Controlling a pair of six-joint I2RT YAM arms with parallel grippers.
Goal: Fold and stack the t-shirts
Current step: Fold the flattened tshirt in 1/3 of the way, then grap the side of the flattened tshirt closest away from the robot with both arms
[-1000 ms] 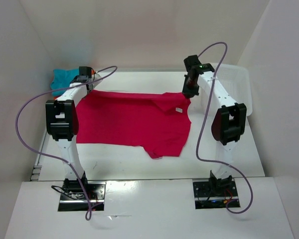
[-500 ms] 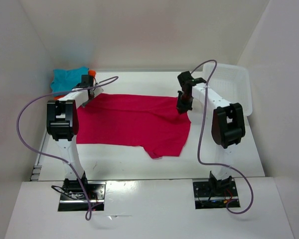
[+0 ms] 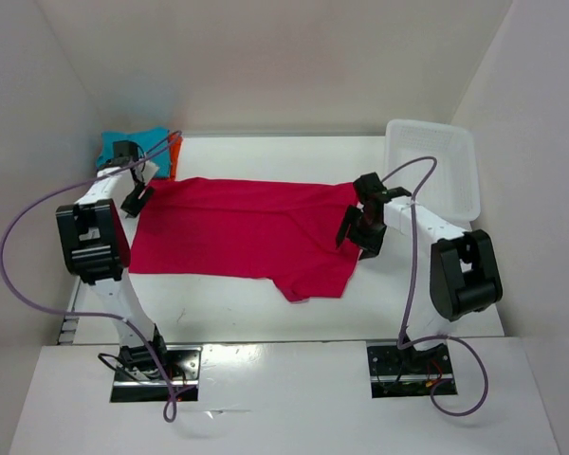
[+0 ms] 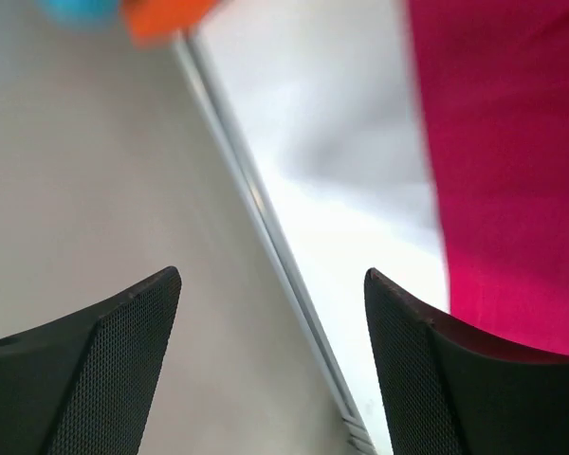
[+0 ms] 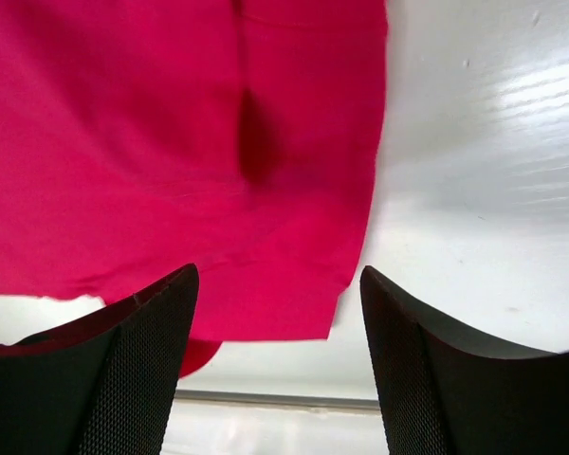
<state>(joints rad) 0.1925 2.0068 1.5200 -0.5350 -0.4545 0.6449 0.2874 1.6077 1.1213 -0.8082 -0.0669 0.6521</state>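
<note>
- The left pincer (image 3: 133,199) is spread wide and holds nothing; in its wrist view the two dark fingers (image 4: 85,379) stand far apart with only bare desk (image 4: 341,171) and the white side wall (image 4: 76,190) between them.
- The pink-red t-shirt (image 3: 247,232) lies spread flat on the desk, and its left edge is just beside this pincer, on the side toward the other arm. In the left wrist view the cloth (image 4: 512,142) runs past the right-hand finger.
- Beyond the left pincer, at the far corner of the desk, the teal t-shirt (image 3: 123,142) lies folded with the orange t-shirt (image 3: 174,147) touching it. Both show only as blurred patches of colour, teal (image 4: 76,8) and orange (image 4: 161,14), at the top of the wrist view.
- The right pincer (image 3: 351,232) is also wide open and empty, hovering at the pink-red t-shirt's right edge.
- In the right wrist view the cloth (image 5: 171,142) fills the area ahead of the pincer (image 5: 280,360) and to its left, a dark crease in it, while bare desk (image 5: 484,142) lies to the right.
- The white basket (image 3: 469,171) stands beyond the right pincer, well apart from the cloth.
</note>
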